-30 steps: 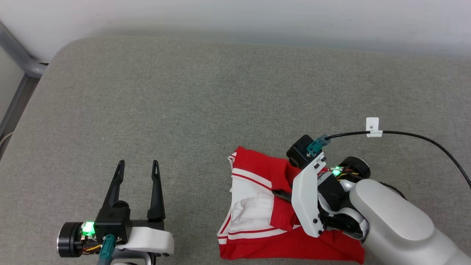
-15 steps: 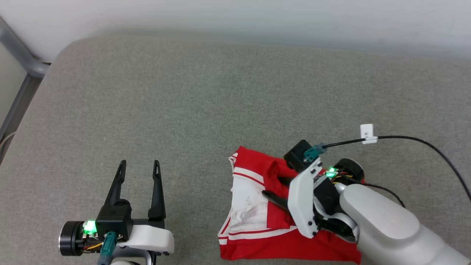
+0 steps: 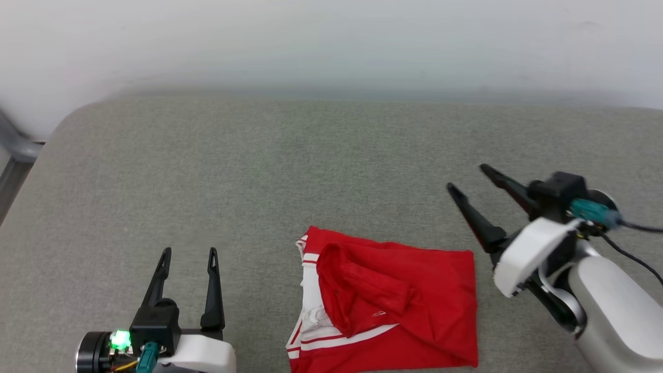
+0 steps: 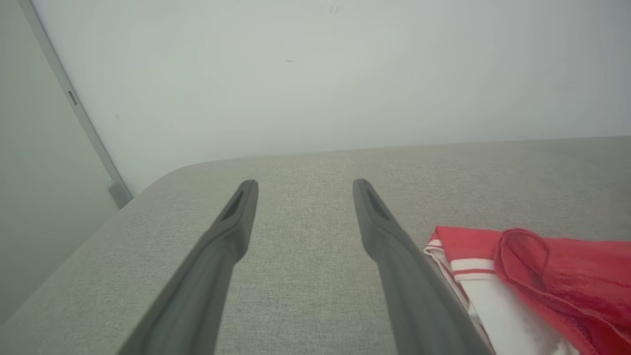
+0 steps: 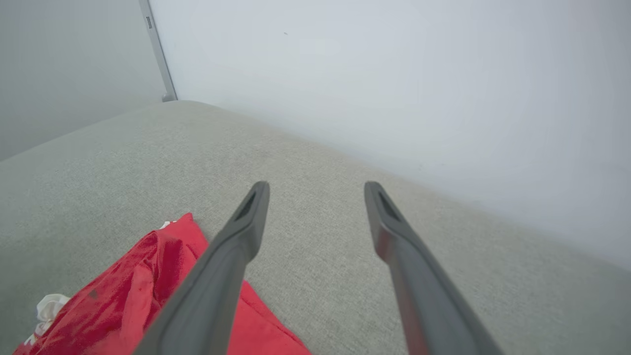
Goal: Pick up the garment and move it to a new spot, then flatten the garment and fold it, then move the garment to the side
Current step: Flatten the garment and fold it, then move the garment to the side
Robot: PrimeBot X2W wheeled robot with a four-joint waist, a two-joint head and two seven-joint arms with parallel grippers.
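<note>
Right gripper (image 3: pixel 466 176), now released from the folded shirt (image 3: pixel 404 295) and drawn clear, stands wide open and empty, the shirt lying just to its left; left gripper (image 3: pixel 189 251) likewise open, empty; only the sideways move seemingly remains.

Light was bright, soft and even, leaving only faint shadows on the grey cushion (image 3: pixel 259 171). The head frame's top looked hazy. At its right edge the right gripper (image 3: pixel 466 176) was motion-blurred. In both wrist frames the near fingers (image 4: pixel 217 266) sat out of focus.
</note>
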